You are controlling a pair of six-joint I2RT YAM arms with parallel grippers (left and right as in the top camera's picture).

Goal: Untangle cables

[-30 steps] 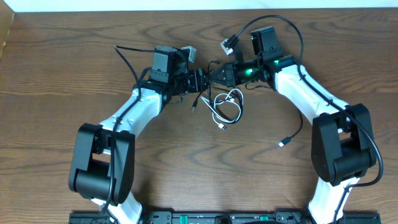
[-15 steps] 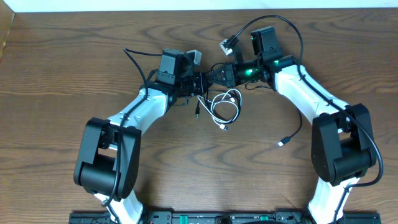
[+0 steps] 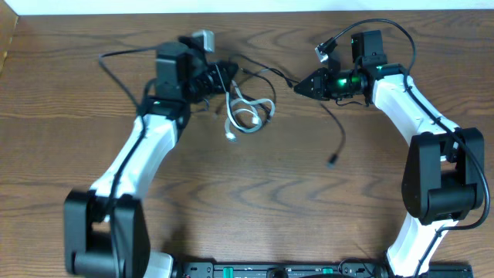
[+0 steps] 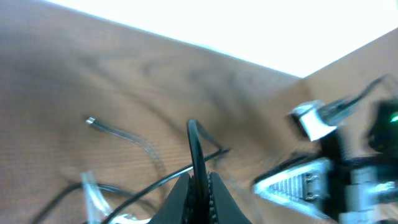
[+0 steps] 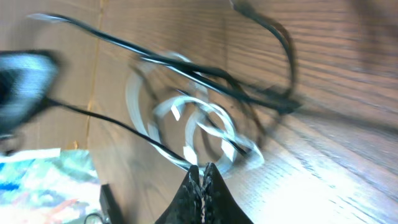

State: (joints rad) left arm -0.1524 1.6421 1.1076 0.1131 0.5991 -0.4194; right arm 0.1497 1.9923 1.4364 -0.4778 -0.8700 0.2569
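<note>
Found black cable [image 3: 342,133] thin, drawn across upper table [image 3: 231,201], pinched tight in left gripper [image 3: 222,76] and right gripper [image 3: 298,86]. Found white cable [image 3: 248,114] in small loops just beside left gripper.

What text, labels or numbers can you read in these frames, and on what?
None can be read.
Right wrist view, colourful sheet: blurred, unreadable.
Overhead, base rail: marks too small to read.
The black cable and white cable: no print shows.
</note>
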